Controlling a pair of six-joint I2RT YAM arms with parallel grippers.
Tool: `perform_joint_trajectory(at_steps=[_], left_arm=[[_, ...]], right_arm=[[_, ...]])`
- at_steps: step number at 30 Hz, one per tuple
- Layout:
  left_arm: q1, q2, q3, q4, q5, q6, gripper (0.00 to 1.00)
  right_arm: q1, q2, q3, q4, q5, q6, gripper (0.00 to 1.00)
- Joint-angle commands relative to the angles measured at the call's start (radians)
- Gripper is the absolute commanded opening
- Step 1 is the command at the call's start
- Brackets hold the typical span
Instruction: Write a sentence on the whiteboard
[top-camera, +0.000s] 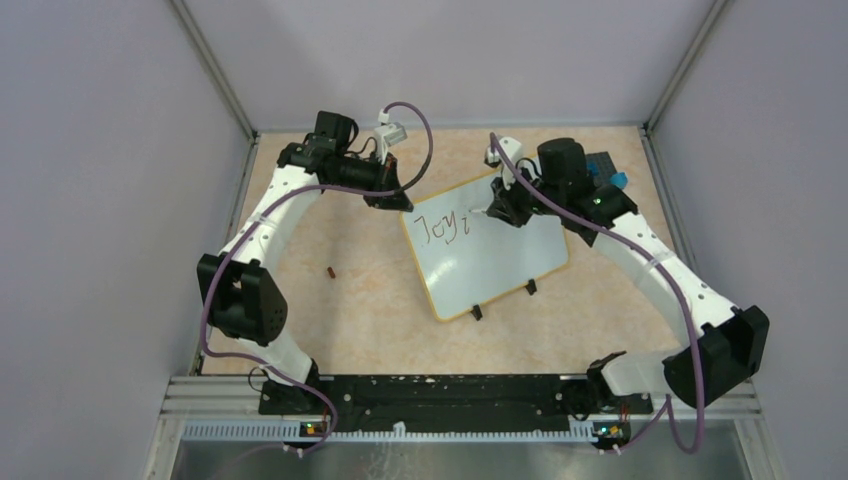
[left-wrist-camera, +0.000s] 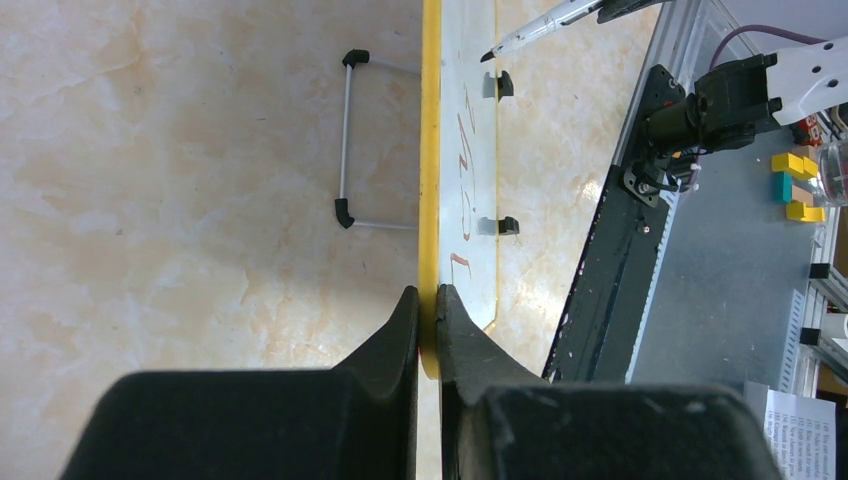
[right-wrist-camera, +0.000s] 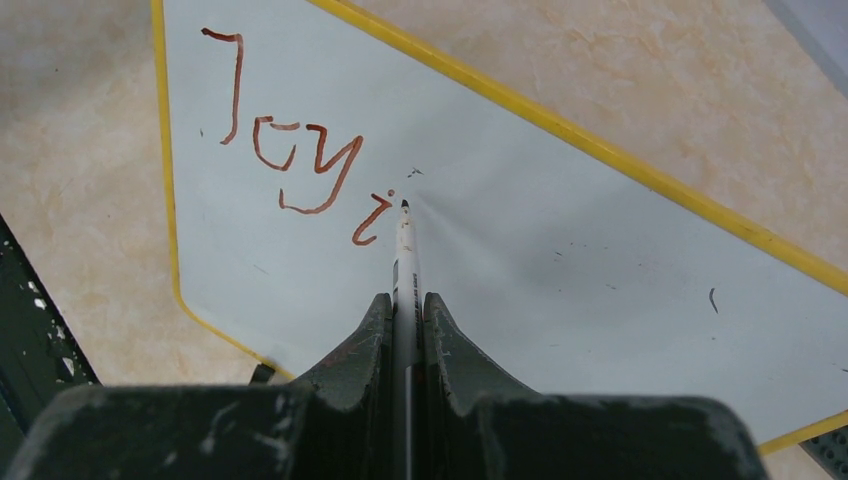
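- The whiteboard (top-camera: 490, 255) is propped up at a slant over the table (top-camera: 370, 300), turned a bit crooked.
- The left pincer (top-camera: 392, 203) is sitting at the whiteboard's far left corner.
- Its two fingers are pinching tight on the whiteboard's yellow rim (left-wrist-camera: 431, 150), and the rim is running straight out from between them.
- The right pincer (top-camera: 497, 212) is hanging over the far part of the whiteboard, just right of the writing.
- Its fingers are squeezing together on a white pen (right-wrist-camera: 404, 250), which is sticking out ahead of them.
- The pen's dark tip is pointing at the whiteboard just right of the little "i". I cannot tell if it is touching.
- The sentence (right-wrist-camera: 300, 150) is showing only "Joy i" in reddish-brown, near the whiteboard's far left corner.
- Two black clip feet (top-camera: 476, 312) are poking out from the whiteboard's near edge.
- A small brown thing (top-camera: 331, 271) is lying on the table, well to the left of the whiteboard.
- A dark blue plate (top-camera: 603, 165) is sitting past the whiteboard's far right corner, partly hidden by the right arm.
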Motion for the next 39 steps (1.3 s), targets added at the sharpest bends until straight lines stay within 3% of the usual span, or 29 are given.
perform_joint_trajectory(at_steps=[1, 20, 39], left_arm=[[-0.003, -0.008, 0.001, 0.023, 0.02, 0.022, 0.0], [-0.003, -0.003, -0.002, 0.029, 0.022, 0.023, 0.0], [-0.003, -0.007, -0.007, 0.029, 0.018, 0.023, 0.0]], right_arm=[[-0.006, -0.012, -0.006, 0.018, -0.017, -0.014, 0.0], [-0.001, 0.0, -0.09, 0.038, -0.015, -0.02, 0.0], [-0.012, 0.031, 0.019, 0.067, 0.043, -0.003, 0.0]])
